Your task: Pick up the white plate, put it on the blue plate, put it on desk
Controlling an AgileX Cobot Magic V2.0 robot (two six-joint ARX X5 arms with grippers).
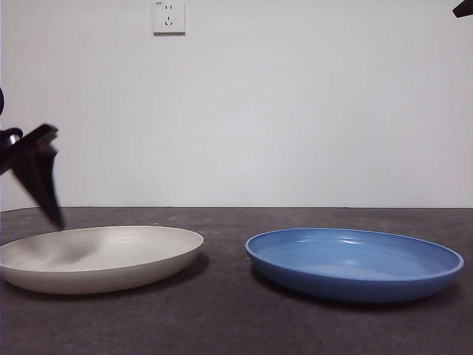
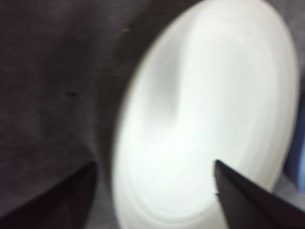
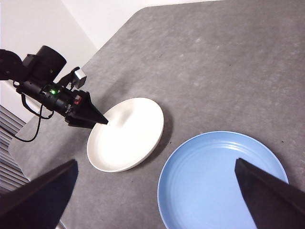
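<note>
The white plate (image 1: 111, 255) lies flat on the desk (image 1: 222, 318) at the left, and the blue plate (image 1: 355, 262) lies to its right, a gap between them. My left gripper (image 1: 46, 185) hangs tilted just above the white plate's left rim. In the left wrist view this gripper (image 2: 155, 164) is open, one jaw over the desk and the other over the white plate (image 2: 214, 105), holding nothing. The right wrist view looks down from high up on the white plate (image 3: 128, 136), the blue plate (image 3: 224, 181) and the left gripper (image 3: 90, 114). My right gripper (image 3: 155, 162) is open and empty.
A white wall with a socket (image 1: 168, 16) stands behind the desk. The right arm shows only as a black tip (image 1: 464, 7) at the top right corner. The desk's edge (image 3: 71, 71) runs close behind the left arm.
</note>
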